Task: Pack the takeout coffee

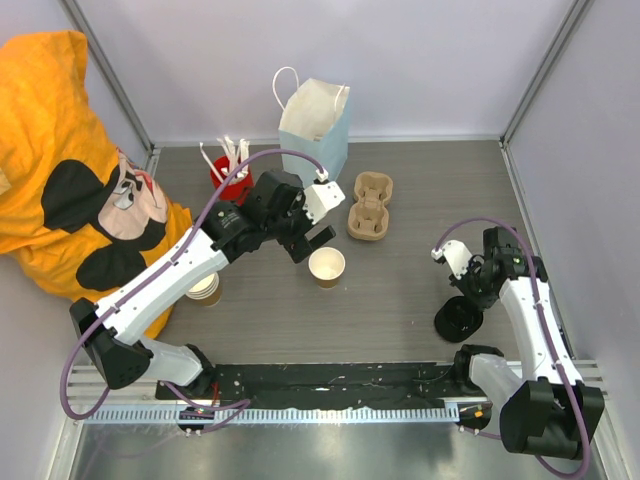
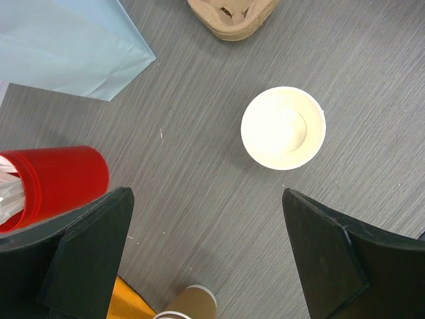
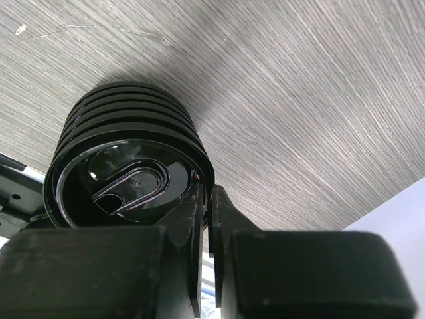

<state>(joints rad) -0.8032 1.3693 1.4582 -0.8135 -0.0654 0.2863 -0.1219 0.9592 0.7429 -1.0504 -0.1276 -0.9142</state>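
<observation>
While the small tan paper cup [image 1: 327, 267] stood lidless near the table's [image 1: 400, 330] centre, the left hand [image 2: 209, 252] hung wide open beside it; the right hand [image 3: 207, 199] pinched the top round black plastic lid [image 3: 126, 186] of a stack [image 1: 458, 320] by the right edge. Lidding and bagging apparently remained.

Grey wood-grain table [image 1: 400, 300] underneath. At rear centre: pale blue paper bag [image 1: 318, 125], upright, mouth open, white cord handle. Just right of bag: brown moulded-pulp cup carrier [image 1: 370, 207], lying flat. Left of bag: red cylindrical plastic holder [image 1: 232, 183], upright, white plastic cutlery [image 1: 232, 155] standing in it. At left edge: orange fabric with cartoon mouse print [image 1: 50, 130]; beside it, stack of lidless tan paper cups [image 1: 205, 288]. At right, well apart: stack of round black plastic lids [image 3: 126, 126], topmost lid [image 3: 126, 189] upside down.
</observation>
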